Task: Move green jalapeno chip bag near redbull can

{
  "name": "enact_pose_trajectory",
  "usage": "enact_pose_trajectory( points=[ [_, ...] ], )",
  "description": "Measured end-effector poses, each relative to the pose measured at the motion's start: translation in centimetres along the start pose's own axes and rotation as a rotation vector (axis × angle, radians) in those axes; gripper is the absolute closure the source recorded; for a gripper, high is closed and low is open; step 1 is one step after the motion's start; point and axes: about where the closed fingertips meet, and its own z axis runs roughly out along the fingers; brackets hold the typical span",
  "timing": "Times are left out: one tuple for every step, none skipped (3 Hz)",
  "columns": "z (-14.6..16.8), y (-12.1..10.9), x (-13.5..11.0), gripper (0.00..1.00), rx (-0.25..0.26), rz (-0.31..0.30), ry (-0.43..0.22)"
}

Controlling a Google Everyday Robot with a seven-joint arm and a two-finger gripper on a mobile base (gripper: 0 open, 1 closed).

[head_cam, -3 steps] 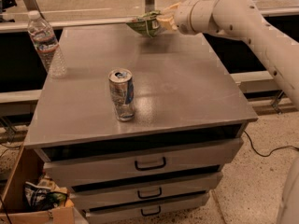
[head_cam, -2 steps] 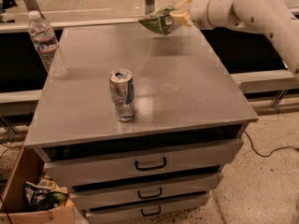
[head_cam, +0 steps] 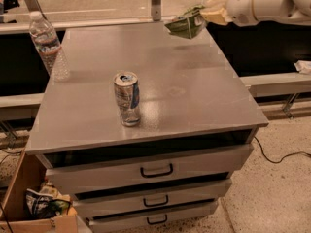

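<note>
The green jalapeno chip bag (head_cam: 185,24) hangs in the air above the far right part of the grey cabinet top (head_cam: 194,91), held by my gripper (head_cam: 206,14). The gripper is shut on the bag's right end, and the white arm reaches in from the upper right. The redbull can (head_cam: 127,99), silver and blue with a shiny top, stands upright near the middle front of the cabinet top, well to the left of and nearer than the bag.
A clear plastic water bottle (head_cam: 48,44) stands at the far left edge of the top. The cabinet has three drawers (head_cam: 155,170) in front. A cardboard box (head_cam: 34,208) with clutter sits on the floor at lower left. A cable (head_cam: 279,157) lies on the floor at right.
My gripper has carried the chip bag further up and to the right. The can and the bottle have not moved.
</note>
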Motion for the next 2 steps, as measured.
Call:
enact_pose_trajectory(
  points=[
    [-4.2,2.5,1.1,1.00,-0.089,0.002,-0.005],
    [-7.5,5.5,2.3,1.00,-0.182,0.021,-0.015]
  ],
)
